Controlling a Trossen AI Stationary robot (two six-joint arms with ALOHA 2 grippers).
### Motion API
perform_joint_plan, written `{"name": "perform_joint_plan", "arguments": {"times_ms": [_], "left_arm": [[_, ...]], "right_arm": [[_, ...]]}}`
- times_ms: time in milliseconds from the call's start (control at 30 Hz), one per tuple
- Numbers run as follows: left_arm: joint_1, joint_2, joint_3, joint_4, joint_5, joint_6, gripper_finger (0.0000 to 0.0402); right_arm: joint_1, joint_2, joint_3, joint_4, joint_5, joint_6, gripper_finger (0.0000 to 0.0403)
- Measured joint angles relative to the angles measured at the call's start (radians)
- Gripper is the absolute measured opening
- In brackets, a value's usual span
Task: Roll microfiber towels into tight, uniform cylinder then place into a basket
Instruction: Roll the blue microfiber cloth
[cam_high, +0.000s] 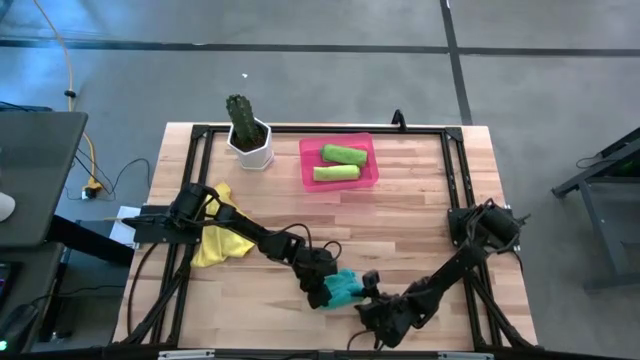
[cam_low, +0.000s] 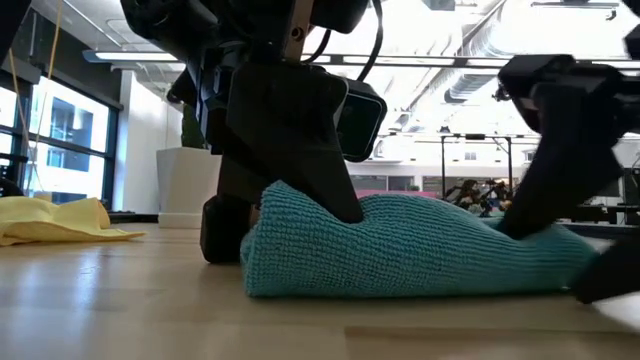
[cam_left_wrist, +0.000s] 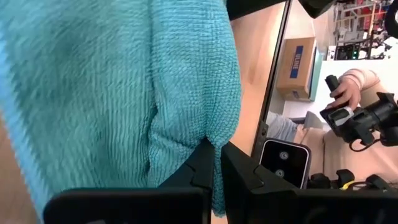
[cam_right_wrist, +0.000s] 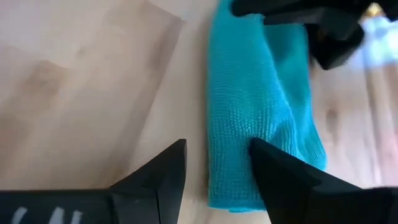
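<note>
The teal towel (cam_high: 347, 287) lies as a loosely rolled bundle on the table near its near edge; it also shows in the low view (cam_low: 420, 250). My left gripper (cam_high: 322, 288) is shut on it at its left end. My right gripper (cam_high: 369, 292) is open at the bundle's right end, one finger over the cloth and one on the bare wood beside it (cam_right_wrist: 217, 168). Two rolled lime green towels (cam_high: 340, 163) lie in the pink basket (cam_high: 308, 170) at the far side. The yellow towel (cam_high: 218, 240) lies crumpled at the left, partly under my left arm. My left gripper pinches a raised fold of the teal towel (cam_left_wrist: 214, 140) between its two fingers, which stand almost together. The fingers come down on the bundle's left end from above (cam_low: 330, 190). The towel rests on the table, slack. My right gripper has one fingertip (cam_right_wrist: 273, 171) on top of the towel's right end (cam_right_wrist: 249, 134), coming slantwise from the table's near right. The other fingertip (cam_right_wrist: 165, 171) stands over the wood beside the cloth. The towel lies on the table.
A white pot with a green cactus (cam_high: 248, 135) stands at the far left, next to the basket. A black frame (cam_high: 455, 170) runs around the tabletop. Bare wood lies between the basket and the grippers. A person's hand (cam_left_wrist: 348, 90) shows beyond the table.
</note>
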Motion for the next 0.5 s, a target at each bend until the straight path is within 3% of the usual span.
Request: {"name": "perform_joint_plan", "arguments": {"times_ms": [500], "left_arm": [[0.000,0.000,0.000,0.000,0.007,0.011,0.0005]], "right_arm": [[-0.012,-0.003,-0.001,-0.005,0.079,-0.115,0.0171]]}}
